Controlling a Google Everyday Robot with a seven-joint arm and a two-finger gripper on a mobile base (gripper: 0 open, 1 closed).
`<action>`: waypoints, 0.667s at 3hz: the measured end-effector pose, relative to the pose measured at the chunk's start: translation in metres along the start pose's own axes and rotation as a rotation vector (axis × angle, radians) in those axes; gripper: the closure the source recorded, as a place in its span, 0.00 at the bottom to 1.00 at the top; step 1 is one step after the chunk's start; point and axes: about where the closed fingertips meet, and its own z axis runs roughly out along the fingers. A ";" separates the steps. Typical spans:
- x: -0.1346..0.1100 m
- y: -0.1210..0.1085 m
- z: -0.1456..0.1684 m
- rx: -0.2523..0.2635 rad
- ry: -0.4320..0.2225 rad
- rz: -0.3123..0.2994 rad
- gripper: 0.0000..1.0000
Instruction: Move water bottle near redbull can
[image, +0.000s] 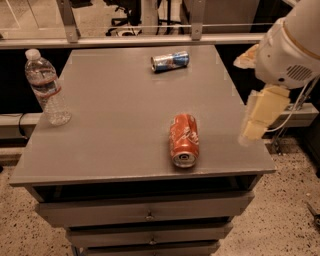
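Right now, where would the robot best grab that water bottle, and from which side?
Probably its ribbed middle, near the label band, approached level from the right: the water bottle stands upright at the drawer cabinet's left edge, and the gripper hangs off the right edge.

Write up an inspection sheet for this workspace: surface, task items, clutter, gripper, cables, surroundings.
Surface: grey cabinet top, flat, with drawers beneath.
Task items: water bottle upright at the left edge, cap on; redbull can lying on its side at the far end, well apart from the bottle.
Clutter: red-orange soda can lying on its side near the front edge.
Gripper: gripper hangs off the table's right side, touching nothing.
Cables: pale cable by the arm on the right; dark cable low on the left.
Surroundings: metal rail behind the table, speckled floor.
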 end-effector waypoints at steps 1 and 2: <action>-0.061 -0.006 0.031 -0.033 -0.217 -0.059 0.00; -0.106 -0.005 0.046 -0.048 -0.353 -0.100 0.00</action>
